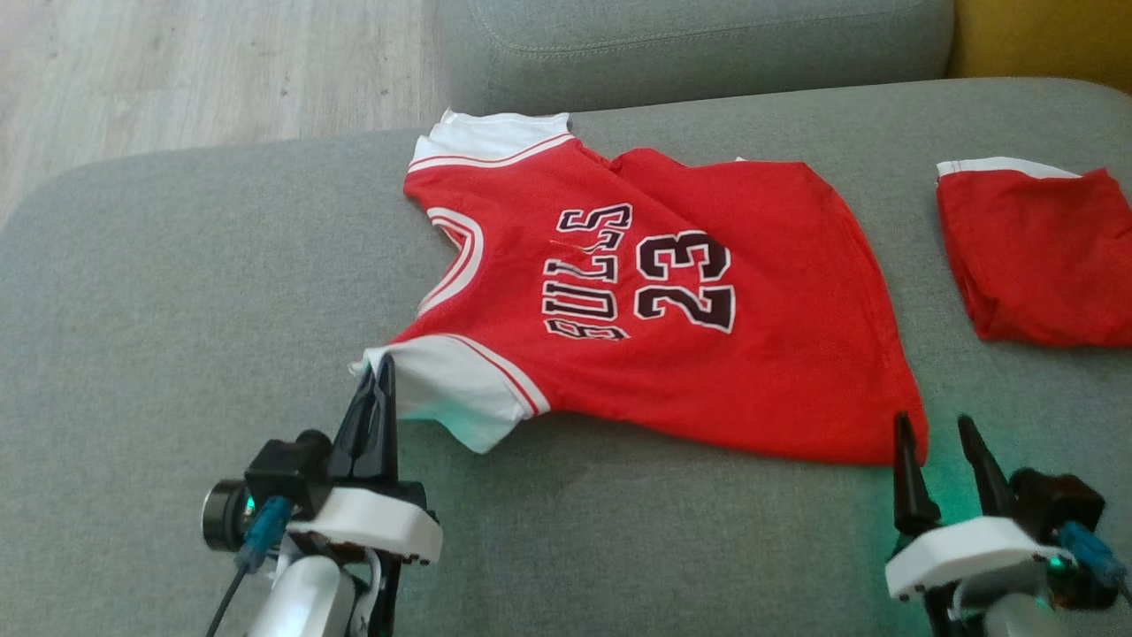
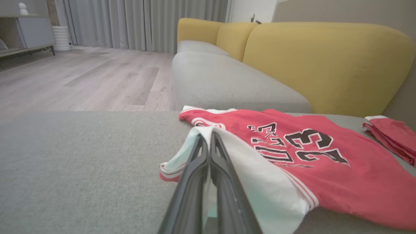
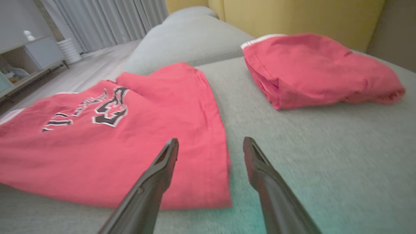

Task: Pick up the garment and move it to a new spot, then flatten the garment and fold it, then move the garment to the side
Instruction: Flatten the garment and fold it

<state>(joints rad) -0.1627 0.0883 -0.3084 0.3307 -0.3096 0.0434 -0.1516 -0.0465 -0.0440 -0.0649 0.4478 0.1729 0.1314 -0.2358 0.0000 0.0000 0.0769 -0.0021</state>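
Everything sat on the grey sofa seat (image 1: 177, 310), with the yellow backrest (image 2: 325, 61) behind it and the wood floor (image 2: 81, 74) beyond on the left. Mid-seat lay the red jersey (image 1: 752, 354), "BULLS 23" face up and mostly flat. Its neck pointed to the robot's left and its hem to the right, with a crease near the far shoulder. A folded red garment (image 1: 1035, 257) with a white band at its far edge lay further right on the same seat, apart from the jersey. On the left gripper (image 1: 378, 367) the jaws were together, clamped on the edge of the near white sleeve (image 1: 451, 389), which peaked up at the tips. On the right gripper (image 1: 933, 425) the jaws were apart at the near hem corner, one finger over red cloth, the other over bare cushion. Couldn't tell whether they touched.
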